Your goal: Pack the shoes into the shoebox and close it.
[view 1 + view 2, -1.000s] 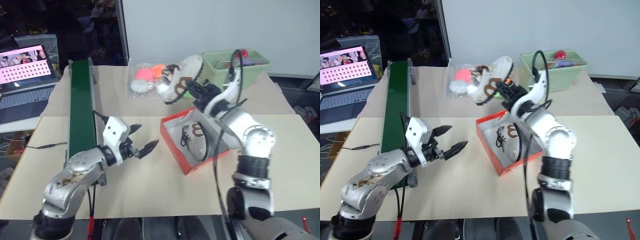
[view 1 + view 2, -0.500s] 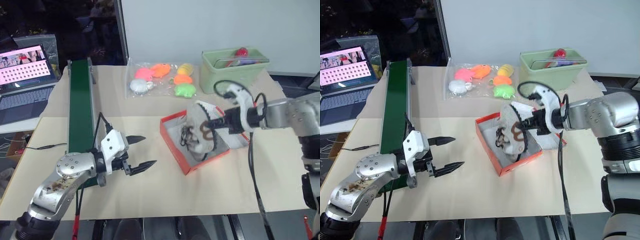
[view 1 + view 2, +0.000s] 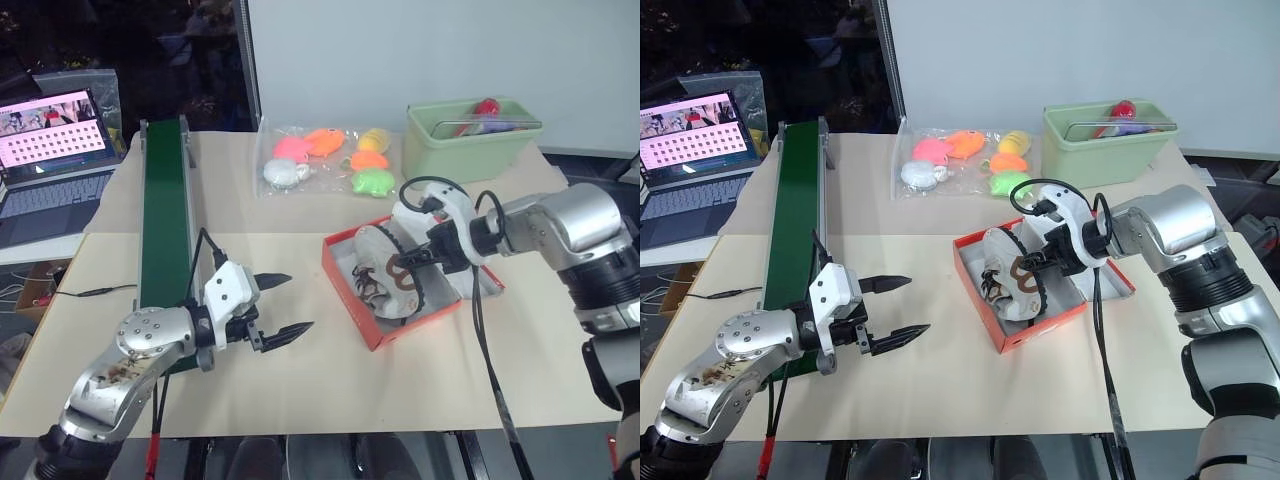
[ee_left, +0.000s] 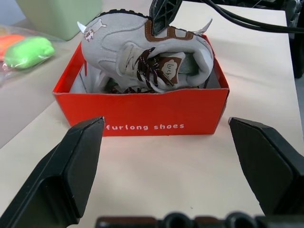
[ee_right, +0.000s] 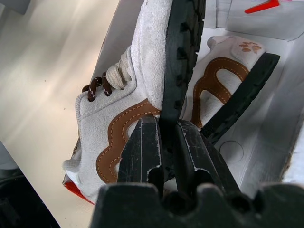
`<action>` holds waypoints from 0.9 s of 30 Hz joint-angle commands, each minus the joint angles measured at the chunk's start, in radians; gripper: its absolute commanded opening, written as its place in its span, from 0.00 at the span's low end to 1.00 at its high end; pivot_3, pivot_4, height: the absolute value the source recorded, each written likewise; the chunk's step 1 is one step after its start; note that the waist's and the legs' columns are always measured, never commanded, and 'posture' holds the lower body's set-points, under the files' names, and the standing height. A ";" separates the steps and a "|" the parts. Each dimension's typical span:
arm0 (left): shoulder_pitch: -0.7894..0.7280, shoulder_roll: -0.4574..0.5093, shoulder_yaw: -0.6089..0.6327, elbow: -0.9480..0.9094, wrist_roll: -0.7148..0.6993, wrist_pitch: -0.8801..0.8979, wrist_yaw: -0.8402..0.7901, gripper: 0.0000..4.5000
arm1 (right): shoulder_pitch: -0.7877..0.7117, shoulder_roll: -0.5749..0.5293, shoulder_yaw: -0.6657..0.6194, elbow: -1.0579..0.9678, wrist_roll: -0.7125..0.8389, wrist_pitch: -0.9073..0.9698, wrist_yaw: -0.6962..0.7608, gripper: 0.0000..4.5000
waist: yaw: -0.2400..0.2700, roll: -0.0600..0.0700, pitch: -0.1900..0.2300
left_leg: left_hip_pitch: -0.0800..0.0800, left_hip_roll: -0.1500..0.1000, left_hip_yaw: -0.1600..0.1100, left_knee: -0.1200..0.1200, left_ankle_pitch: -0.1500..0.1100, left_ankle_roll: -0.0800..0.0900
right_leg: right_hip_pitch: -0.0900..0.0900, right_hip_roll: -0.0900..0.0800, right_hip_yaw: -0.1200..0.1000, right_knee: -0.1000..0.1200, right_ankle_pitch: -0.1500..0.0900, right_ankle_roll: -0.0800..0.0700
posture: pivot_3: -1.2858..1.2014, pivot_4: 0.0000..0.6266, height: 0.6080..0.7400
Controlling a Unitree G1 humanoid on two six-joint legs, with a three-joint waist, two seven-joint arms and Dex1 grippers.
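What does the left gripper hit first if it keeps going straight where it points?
Likely the shoebox: the left gripper, jaws open, faces its printed orange-red side wall across bare table. Depth between them is unclear.

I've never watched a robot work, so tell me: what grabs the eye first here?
The orange-red shoebox lies open mid-table, and the right gripper is pinching a white sneaker on edge inside it, over a second sneaker. To its left, the left gripper hovers open above the table, holding nothing.

Lower white suede sneaker mostly hidden under the upper white sneaker; orange-red cardboard shoebox lid folded open at the box's right side.
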 commanded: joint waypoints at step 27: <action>-0.012 -0.031 -0.013 -0.028 0.009 -0.011 0.020 1.00 | -0.119 -0.068 -0.048 0.080 -0.222 -0.044 0.235 0.01 | -0.001 0.000 0.000 | 0.000 0.000 0.000 0.001 0.000 0.000 | -0.001 0.000 0.000 0.001 0.000 0.000 | 0.52 0.24 0.92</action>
